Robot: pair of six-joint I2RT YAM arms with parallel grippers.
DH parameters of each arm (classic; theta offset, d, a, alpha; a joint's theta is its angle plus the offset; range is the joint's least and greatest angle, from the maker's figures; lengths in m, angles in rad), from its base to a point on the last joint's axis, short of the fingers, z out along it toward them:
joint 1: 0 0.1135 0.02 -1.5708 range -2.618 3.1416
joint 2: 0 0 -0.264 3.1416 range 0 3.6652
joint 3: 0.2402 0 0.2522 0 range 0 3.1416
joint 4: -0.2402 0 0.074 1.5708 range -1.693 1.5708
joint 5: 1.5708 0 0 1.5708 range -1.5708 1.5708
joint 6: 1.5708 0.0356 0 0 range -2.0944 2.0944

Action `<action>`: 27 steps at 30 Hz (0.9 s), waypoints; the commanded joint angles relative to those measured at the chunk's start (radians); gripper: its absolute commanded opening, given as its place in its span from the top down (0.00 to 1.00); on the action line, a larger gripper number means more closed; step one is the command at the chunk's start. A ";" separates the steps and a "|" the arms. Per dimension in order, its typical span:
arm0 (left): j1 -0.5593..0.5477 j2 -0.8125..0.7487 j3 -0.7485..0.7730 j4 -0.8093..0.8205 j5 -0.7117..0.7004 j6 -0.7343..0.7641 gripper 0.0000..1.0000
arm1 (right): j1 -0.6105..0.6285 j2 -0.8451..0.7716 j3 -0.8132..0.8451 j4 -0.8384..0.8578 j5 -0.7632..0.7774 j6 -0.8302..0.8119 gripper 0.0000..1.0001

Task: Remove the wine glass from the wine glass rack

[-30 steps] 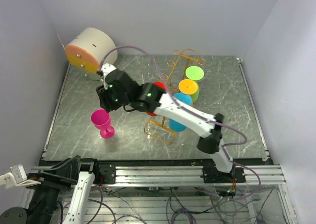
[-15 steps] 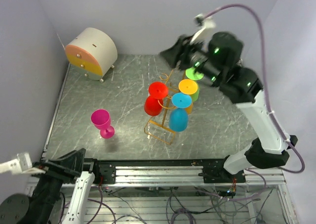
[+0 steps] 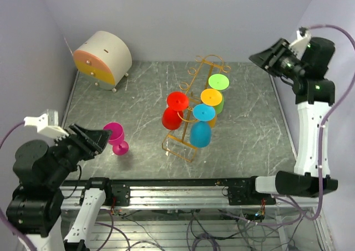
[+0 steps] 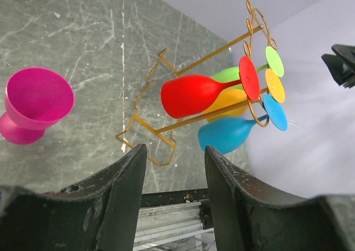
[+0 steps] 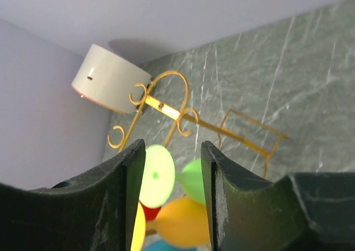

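I see the wine glass rack (image 3: 211, 57) mid-table (image 3: 249, 123), four glasses (image 3: 201, 133) hanging on it. One wine glass (image 3: 115, 137) stands left of it; a round cabinet (image 3: 102, 58) sits behind, far left.

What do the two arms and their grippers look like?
Both arms have white links and black joint housings: the left arm and the right arm. A lilac cable loops off the right arm, which shows small green lights. The left gripper and right gripper have black, matte, curved fingers.
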 commanded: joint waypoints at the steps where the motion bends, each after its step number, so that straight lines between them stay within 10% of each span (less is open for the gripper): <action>1: 0.011 0.068 0.000 0.067 0.102 0.039 0.44 | -0.125 -0.098 -0.230 0.168 -0.367 0.138 0.57; 8: 0.011 0.133 0.010 0.053 0.107 0.043 0.46 | -0.143 -0.247 -0.504 0.338 -0.475 0.248 0.58; 27: 0.011 0.120 -0.047 0.110 0.117 0.017 0.47 | -0.013 -0.171 -0.501 0.276 -0.412 0.156 0.57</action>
